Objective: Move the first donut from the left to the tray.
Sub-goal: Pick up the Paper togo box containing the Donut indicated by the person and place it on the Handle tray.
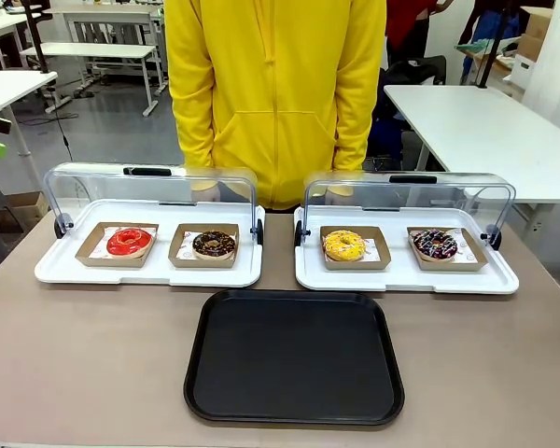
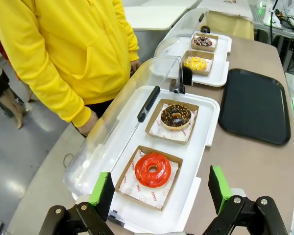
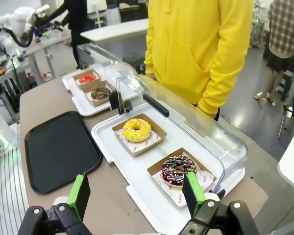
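1. Left gripper [image 2: 159, 188]: my fingers stand wide apart with nothing between them. The green pads [image 2: 100, 188] hang above the near end of the left white tray [image 2: 206, 127].

2. Right gripper [image 3: 136, 190]: my fingers are also spread and hold nothing. They hang above the near end of the right white tray [image 3: 112, 147].

3. Target: the red-glazed donut [image 1: 129, 242] sits in its brown cardboard holder [image 1: 93, 254], in the leftmost position on the left white tray. The chocolate donut [image 1: 214, 245] sits just beside it on the same tray. Both clear lids [image 1: 149, 187] are raised and tipped back toward the person in the yellow hoodie [image 1: 275, 93].

4. Destination: the black tray [image 1: 294, 359] lies flat on the table [image 1: 93, 355], on my side of the two white trays and centred between them. Nothing lies on it.

5. Right white tray: a yellow-iced donut [image 1: 344, 245] and a sprinkled dark donut [image 1: 435, 245], each in its own holder.

6. Markings: the white liner paper [image 2: 137, 188] under the red-glazed donut carries small reddish print, too small to read.
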### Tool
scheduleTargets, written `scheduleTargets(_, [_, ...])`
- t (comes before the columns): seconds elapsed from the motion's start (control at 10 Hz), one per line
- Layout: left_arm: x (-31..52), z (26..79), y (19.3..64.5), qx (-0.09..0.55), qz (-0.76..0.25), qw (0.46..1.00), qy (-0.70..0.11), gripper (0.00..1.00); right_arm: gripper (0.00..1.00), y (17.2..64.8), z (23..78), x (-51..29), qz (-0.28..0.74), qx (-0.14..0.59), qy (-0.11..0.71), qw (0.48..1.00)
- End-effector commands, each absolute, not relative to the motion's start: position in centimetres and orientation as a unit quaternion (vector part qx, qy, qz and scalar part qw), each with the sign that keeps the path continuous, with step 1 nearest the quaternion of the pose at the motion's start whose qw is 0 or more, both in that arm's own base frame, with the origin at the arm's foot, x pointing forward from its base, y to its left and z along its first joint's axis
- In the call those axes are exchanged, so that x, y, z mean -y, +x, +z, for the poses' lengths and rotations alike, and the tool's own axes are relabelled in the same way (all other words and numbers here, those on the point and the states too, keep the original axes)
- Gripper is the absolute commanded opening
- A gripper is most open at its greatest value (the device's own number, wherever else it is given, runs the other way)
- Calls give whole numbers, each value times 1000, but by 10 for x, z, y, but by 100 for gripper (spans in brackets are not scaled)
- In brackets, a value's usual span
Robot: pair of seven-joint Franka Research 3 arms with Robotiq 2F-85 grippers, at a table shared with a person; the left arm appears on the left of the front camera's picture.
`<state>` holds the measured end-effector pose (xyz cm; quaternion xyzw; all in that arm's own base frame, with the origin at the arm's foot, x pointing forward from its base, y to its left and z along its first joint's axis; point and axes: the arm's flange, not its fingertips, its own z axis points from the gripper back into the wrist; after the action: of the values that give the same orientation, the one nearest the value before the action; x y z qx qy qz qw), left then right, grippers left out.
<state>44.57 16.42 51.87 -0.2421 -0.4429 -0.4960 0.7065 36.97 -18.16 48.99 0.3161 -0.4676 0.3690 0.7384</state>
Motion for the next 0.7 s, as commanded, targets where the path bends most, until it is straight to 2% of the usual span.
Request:
scheduleTargets(0.0, [-163, 520, 446, 447, -495, 703, -248, 100, 100, 372, 489, 182, 377, 482, 314, 726])
scheduleTargets(0.6, [-163, 520, 446, 447, -495, 703, -248, 100, 100, 372, 489, 182, 377, 482, 314, 726])
